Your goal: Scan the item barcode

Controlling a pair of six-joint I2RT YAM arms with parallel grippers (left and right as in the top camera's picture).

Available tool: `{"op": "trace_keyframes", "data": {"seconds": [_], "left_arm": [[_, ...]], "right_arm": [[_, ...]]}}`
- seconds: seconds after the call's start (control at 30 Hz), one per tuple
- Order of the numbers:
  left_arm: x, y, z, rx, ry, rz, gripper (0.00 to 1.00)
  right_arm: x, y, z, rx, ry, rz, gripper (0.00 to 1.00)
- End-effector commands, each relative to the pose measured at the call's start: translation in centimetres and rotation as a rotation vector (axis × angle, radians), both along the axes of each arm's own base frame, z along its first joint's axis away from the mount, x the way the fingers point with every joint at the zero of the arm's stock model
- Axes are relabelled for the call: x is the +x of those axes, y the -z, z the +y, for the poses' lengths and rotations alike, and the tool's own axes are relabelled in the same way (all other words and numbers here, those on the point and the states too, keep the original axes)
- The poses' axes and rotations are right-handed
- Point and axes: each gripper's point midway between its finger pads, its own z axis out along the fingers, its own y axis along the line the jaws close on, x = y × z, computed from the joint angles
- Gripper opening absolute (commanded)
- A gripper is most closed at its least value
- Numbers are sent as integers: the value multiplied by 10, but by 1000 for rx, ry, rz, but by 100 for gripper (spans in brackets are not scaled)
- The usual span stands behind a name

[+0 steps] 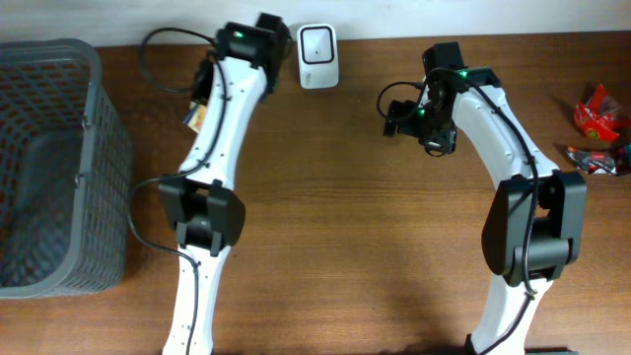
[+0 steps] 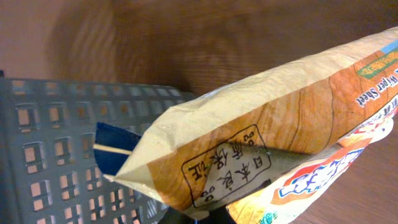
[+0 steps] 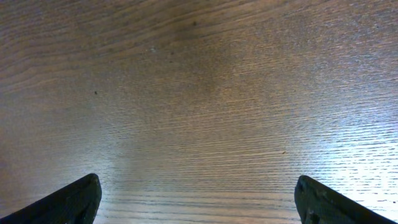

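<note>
- Overhead: locate the scanner point(image 1: 317, 42) upright at the far edge of the desk point(image 1: 335, 227), between the two arms. Trace the left arm point(image 1: 219, 128) toward that edge. Find the packet of wiper sheets at its tip, left of the scanner and apart from it. Note the basket point(image 1: 49, 168) at the left edge and the red wrappers point(image 1: 599, 116) at the right edge.
- Left wrist: confirm the left fingers point(image 2: 199, 218) pressed together, pinching the packet of wiper sheets, apparently lifted clear of the desk. Expect no barcode on the visible face.
- Right wrist: confirm the right fingers point(image 3: 68, 202) spread wide, empty, above bare desk.
- Judged step: presenting the packet; scan not yet made.
- Next move: release the packet onto the desk in front of and left of the scanner.
</note>
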Motion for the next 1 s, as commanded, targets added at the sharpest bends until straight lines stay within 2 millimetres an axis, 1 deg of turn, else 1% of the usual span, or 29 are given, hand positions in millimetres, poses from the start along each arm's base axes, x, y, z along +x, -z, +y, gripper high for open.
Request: {"op": "trace_keyframes", "data": {"seconds": [0.0, 0.03, 0.07, 0.13, 0.17, 0.2, 0.23, 0.3, 0.37, 0.4, 0.43, 0.47, 0.5, 0.53, 0.6, 0.63, 0.67, 0.7, 0.73, 0.77, 0.8, 0.83, 0.87, 0.9, 0.93, 0.97], "left_arm": [[-17, 20, -37, -63, 61, 86, 0], [-22, 29, -51, -110, 77, 117, 0], [-30, 41, -73, -200, 97, 158, 0], [-49, 60, -121, -416, 130, 244, 0], [-58, 66, -141, -505, 141, 283, 0], [-75, 72, -176, -656, 159, 351, 0], [-87, 73, -201, -766, 173, 398, 0], [-101, 72, -231, -892, 194, 454, 0], [-108, 69, -245, -962, 198, 482, 2], [-105, 68, -246, -977, 200, 473, 29], [-103, 67, -244, -988, 195, 470, 99], [-97, 65, -241, -995, 192, 452, 99], [-90, 61, -235, -1006, 186, 427, 99], [-82, 55, -230, -1017, 184, 400, 99], [-61, 32, -215, -1073, 179, 313, 99], [-48, 18, -201, -1092, 171, 252, 99], [-27, 10, -169, -1055, 140, 165, 100], [-19, 10, -153, -1023, 117, 133, 84], [-10, 12, -127, -996, 71, 103, 51], [-7, 23, -108, -1007, 17, 117, 28], [-8, 29, -103, -1004, -3, 129, 24], [-10, 38, -100, -999, -22, 153, 17], [-13, 50, -99, -993, -38, 180, 12], [-16, 60, -100, -987, -47, 204, 11], [-17, 70, -102, -982, -52, 222, 13], [-18, 84, -104, -978, -57, 239, 11]], "right_arm": [[0, -6, 0, -13, -11, -17, 98], [0, -6, 0, -13, -11, -13, 98], [-1, -5, 0, -13, -12, -9, 98], [-14, -3, -2, -19, -12, 43, 98], [-16, -2, -3, -21, -11, 52, 98], [-15, -3, -5, -9, -2, 51, 98], [-15, -4, -6, 17, 6, 55, 99], [-14, -7, -10, 82, 26, 62, 98], [-14, -11, -15, 171, 52, 73, 98], [-16, -12, -19, 192, 64, 80, 98], [-17, -13, -22, 208, 51, 80, 98], [-18, -15, -21, 234, 3, 69, 98], [-20, -18, -16, 259, -51, 59, 98], [-22, -19, -13, 270, -78, 56, 98], [-23, -19, -8, 273, -86, 63, 98], [-24, -19, -2, 273, -99, 64, 100], [-26, -19, 7, 275, -122, 66, 87], [-27, -19, 16, 274, -142, 64, 69], [-28, -19, 29, 273, -175, 58, 48], [-27, -20, 48, 271, -219, 39, 29], [-26, -21, 59, 272, -246, 25, 23], [-26, -22, 71, 275, -264, 15, 17], [-28, -24, 90, 296, -272, 13, 10], [-30, -26, 105, 320, -283, 11, 7], [-32, -28, 120, 337, -305, 0, 4], [-35, -27, 140, 342, -326, -8, 4]]}}
